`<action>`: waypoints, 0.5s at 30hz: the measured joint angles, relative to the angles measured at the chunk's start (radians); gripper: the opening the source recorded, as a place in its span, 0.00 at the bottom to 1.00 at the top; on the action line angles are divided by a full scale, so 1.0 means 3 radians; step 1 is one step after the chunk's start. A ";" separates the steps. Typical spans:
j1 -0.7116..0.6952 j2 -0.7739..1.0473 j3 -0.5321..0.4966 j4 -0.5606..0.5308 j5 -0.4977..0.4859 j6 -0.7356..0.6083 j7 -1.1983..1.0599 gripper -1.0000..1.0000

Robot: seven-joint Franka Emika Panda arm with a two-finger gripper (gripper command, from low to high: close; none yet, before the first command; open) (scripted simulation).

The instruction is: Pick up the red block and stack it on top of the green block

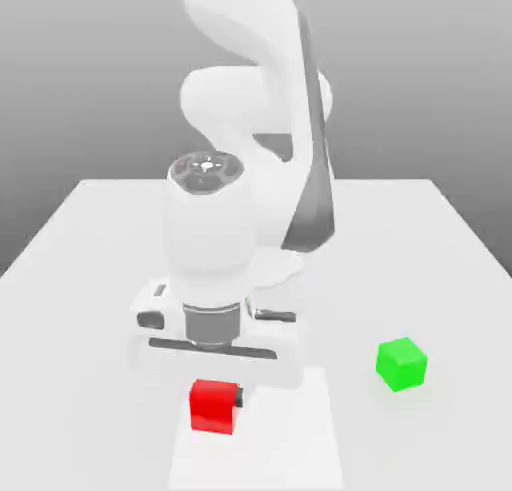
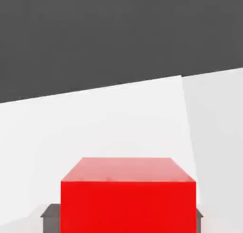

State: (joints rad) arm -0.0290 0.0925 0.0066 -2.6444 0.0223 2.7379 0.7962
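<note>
White table ran across the whole exterior view, grey backdrop behind it. White arm came down from 12 o'clock and folded forward, its wrist and hand hanging over the near-middle of the table.

Tool sat low at about 6 o'clock in the exterior view, right at the red block. A dark finger pressed against the block's side toward the exterior view's right; the other side was hidden behind the block. In the hand view the red block sat close under the camera with dark finger pads touching both of its flanks, so the tool was narrowed onto the block, gripping it. Could not tell from either view whether the block rested on the table or had cleared it.

Green block stood on the table at about 4 o'clock in the exterior view, well apart from the red block and toward the exterior view's right of it, upright, nothing touching it.
</note>
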 joint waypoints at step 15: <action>0.1411 -0.0233 0.0662 -0.0550 -0.0164 0.0312 -0.0559 0.00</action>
State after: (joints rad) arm 0.3943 0.0225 0.2051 -2.8094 -0.0269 2.8316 0.6286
